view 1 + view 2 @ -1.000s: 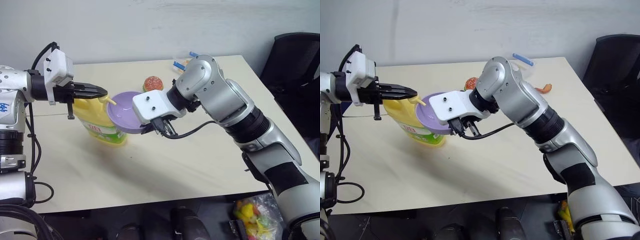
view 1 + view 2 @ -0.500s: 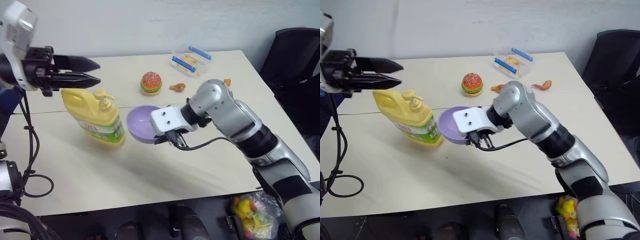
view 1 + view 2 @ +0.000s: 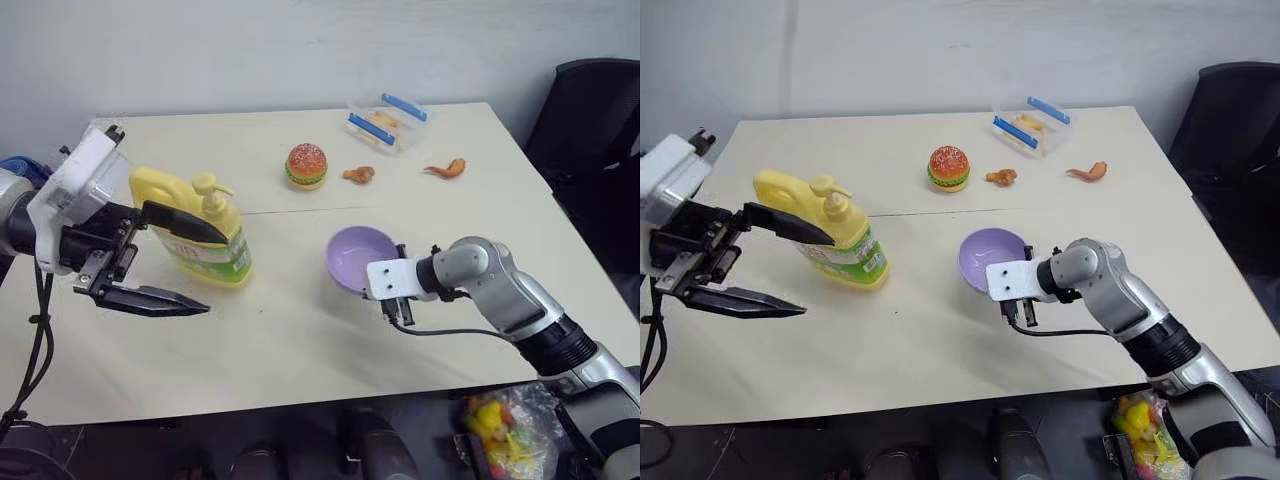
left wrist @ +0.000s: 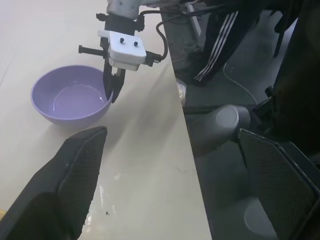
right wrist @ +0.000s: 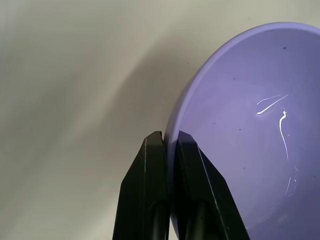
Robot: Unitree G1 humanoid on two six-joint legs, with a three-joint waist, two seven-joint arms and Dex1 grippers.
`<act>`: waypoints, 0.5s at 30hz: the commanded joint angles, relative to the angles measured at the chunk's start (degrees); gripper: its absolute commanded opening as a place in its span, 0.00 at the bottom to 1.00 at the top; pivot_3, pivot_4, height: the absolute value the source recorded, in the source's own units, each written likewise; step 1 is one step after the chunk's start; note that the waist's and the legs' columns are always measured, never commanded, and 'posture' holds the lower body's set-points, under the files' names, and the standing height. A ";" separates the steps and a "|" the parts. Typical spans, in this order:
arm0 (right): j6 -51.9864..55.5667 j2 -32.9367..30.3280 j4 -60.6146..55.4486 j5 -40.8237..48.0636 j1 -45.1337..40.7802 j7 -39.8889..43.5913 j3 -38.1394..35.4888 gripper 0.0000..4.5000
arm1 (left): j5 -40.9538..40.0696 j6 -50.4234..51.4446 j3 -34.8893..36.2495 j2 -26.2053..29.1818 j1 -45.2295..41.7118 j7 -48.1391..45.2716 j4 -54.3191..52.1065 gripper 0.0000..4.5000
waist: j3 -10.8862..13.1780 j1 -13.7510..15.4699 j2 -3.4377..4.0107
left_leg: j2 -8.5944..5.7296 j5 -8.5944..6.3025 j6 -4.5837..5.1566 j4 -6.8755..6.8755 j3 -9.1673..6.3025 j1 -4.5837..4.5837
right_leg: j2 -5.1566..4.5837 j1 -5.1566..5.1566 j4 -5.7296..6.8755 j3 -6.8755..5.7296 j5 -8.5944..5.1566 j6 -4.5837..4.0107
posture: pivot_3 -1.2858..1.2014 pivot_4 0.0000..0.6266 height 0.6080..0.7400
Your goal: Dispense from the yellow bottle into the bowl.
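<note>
The yellow bottle point(image 3: 195, 232) stands upright on the left part of the table, pump top up and label facing front. My left gripper point(image 3: 218, 275) is open in front of it, nearer the table's front edge, with nothing between its fingers. The lavender bowl point(image 3: 358, 256) is at mid-table, right of the bottle and well apart from it, low at the tabletop. My right gripper point(image 5: 169, 140) is shut on the bowl's point(image 5: 250, 125) near rim, one finger inside and one outside. In the left wrist view the bowl point(image 4: 70, 100) holds a thin wet sheen.
A toy burger point(image 3: 306, 165), two small toy food pieces point(image 3: 358, 175) and a clear box with blue clips point(image 3: 385, 118) lie at the back of the table. A black chair point(image 3: 590, 120) stands to the right. A bag of colourful items point(image 3: 495, 415) lies on the floor.
My right gripper has carried the bowl away from the bottle's spout, rightward and down to the tabletop. My left gripper has opened and pulled back from the pump top.
</note>
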 commanded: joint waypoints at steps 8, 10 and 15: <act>3.24 -0.49 -3.35 2.48 5.16 -1.05 -5.00 0.69 | 0.20 -3.26 -0.13 -0.15 0.76 1.85 -0.54 1.00 | 0.00 1.14 0.00 | 0.00 0.00 0.00 0.04 0.14 0.01 | 0.02 0.01 0.00 0.04 0.00 0.00 | 0.52 0.24 1.00; 8.53 -1.95 -7.61 6.25 5.91 -0.16 -9.75 0.83 | 0.36 -3.39 0.30 -0.10 1.58 2.25 0.12 1.00 | 0.00 1.31 0.01 | 0.00 0.00 0.00 0.04 0.15 0.01 | 0.04 0.01 0.00 0.04 0.00 0.00 | 0.52 0.24 1.00; 28.31 -9.23 -18.08 22.47 7.82 4.32 -28.42 0.99 | 1.34 -4.13 4.84 1.70 7.27 2.35 1.93 1.00 | 0.03 2.00 0.04 | 0.00 0.00 0.00 0.05 0.15 0.00 | 0.03 0.00 0.01 0.04 0.00 0.00 | 0.52 0.24 1.00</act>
